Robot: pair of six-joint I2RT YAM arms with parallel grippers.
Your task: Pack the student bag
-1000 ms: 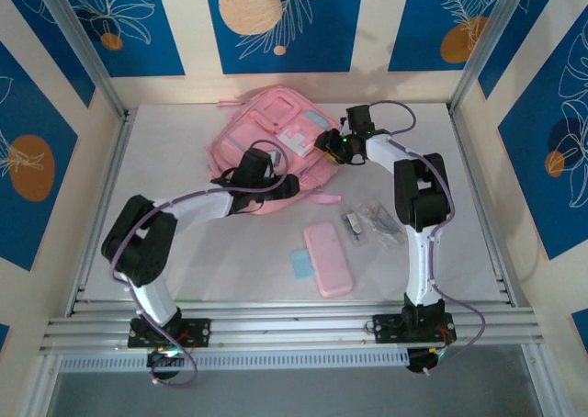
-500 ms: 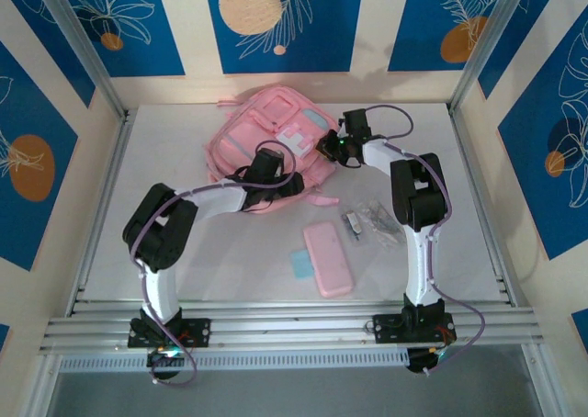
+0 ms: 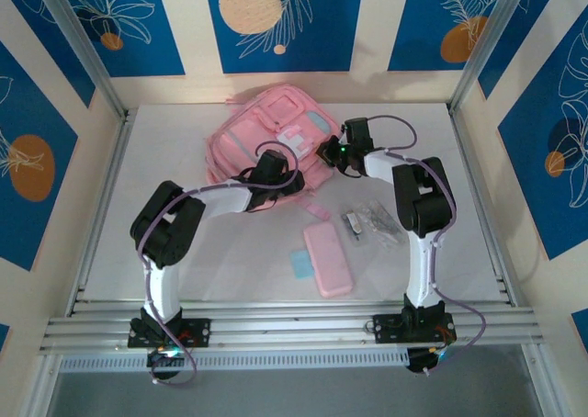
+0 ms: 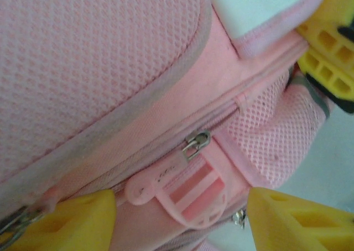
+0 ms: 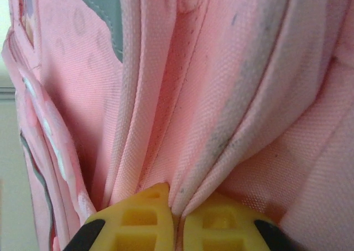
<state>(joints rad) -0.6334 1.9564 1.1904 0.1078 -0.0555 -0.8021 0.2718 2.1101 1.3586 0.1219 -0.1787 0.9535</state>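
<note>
While the right pincer (image 5: 178, 220) is clamped on a fold of pink cloth, its two yellow tips pressed together with the fabric between them, the left pincer (image 4: 180, 220) stands with its jaws apart, one yellow tip on either side of a zipper pull (image 4: 176, 189). The coming move seems to turn on that relation. The pull lies straight ahead of the left pincer, in the gap between its tips. It hangs from a metal slider (image 4: 197, 142) on a zipper line that runs slantwise from lower left to upper right in the left wrist view. Whether the tips touch the cloth, I cannot tell.

From above, the student bag (image 3: 266, 128) lies at the far middle of the tabletop (image 3: 208, 252), close to the back wall. Its long axis runs roughly left to right, with the right end tilted away. The left pincer meets its near edge and the right one holds its right-hand side. Both are at the bag, but only the left is placed at the zipper.

The bag looks soft and slumped: pink mesh and woven cloth, pale blue-white patches, padded panels, greyish piping. The pull is a flat pink rubbery tab with a slotted end. Nearer the arms, close to the bag, lie a flat pink pencil case (image 3: 328, 258), a small pale blue card (image 3: 299, 264) just beside it, and a clear packet (image 3: 372, 221).
</note>
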